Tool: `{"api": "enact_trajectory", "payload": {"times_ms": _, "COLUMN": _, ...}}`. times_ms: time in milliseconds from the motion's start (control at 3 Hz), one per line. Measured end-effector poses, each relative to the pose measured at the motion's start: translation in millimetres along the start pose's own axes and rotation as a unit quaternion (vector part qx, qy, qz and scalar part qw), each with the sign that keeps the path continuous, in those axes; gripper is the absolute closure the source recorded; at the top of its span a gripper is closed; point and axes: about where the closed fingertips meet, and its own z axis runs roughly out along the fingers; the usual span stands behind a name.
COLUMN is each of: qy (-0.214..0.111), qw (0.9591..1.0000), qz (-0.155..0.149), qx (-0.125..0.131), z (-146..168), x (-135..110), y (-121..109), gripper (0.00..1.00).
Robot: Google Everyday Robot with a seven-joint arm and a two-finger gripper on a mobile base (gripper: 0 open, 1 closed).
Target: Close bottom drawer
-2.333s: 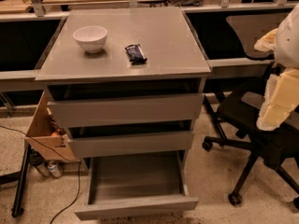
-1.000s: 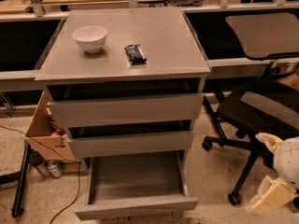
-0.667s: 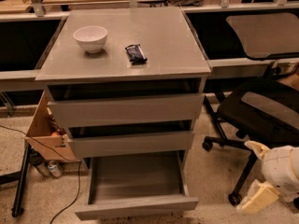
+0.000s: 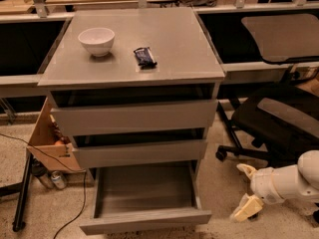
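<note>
Three drawers stack in the front of the table (image 4: 174, 44), a grey wood-grain cabinet, and only one of them, the bottom drawer (image 4: 144, 221), stands pulled well out toward the camera, its grey inside bare and its short plain front nearest the lower edge of the view. Two taller drawers sit above it: the top drawer (image 4: 134, 116) and the middle drawer (image 4: 139, 154), each pushed nearly in with a dark gap above its front. Two things rest on the table top, apart from each other: one white bowl (image 4: 96, 40) upright toward the back left, and one dark wrapped snack bar (image 4: 145, 57) lying flat nearer the middle. One black office chair (image 4: 279, 118) stands to the right of the cabinet, and one open cardboard box (image 4: 47, 138) leans at its left, with two cans (image 4: 59, 179) on the speckled floor just below it. One pincer (image 4: 245, 189), white with two pale yellow fingers (image 4: 247, 209), hangs low at the right, near the floor, beside the bottom drawer but well clear of it; its two fingers are spread apart and grip nothing.
</note>
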Motion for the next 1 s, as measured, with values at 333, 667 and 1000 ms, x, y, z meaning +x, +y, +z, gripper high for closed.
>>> {"api": "enact_trajectory", "payload": {"times_ms": 333, "qy": -0.003, "qw": 0.997, "qz": 0.056, "qx": -0.054, "z": 76, "x": 69, "y": -3, "gripper": 0.0}}
{"api": "enact_trajectory", "payload": {"times_ms": 667, "qy": -0.003, "qw": 0.993, "qz": 0.087, "qx": -0.08, "z": 112, "x": 104, "y": 0, "gripper": 0.0}}
{"api": "enact_trajectory", "payload": {"times_ms": 1000, "qy": 0.003, "qw": 0.9855, "qz": 0.121, "qx": -0.118, "z": 146, "x": 144, "y": 15, "gripper": 0.0}}
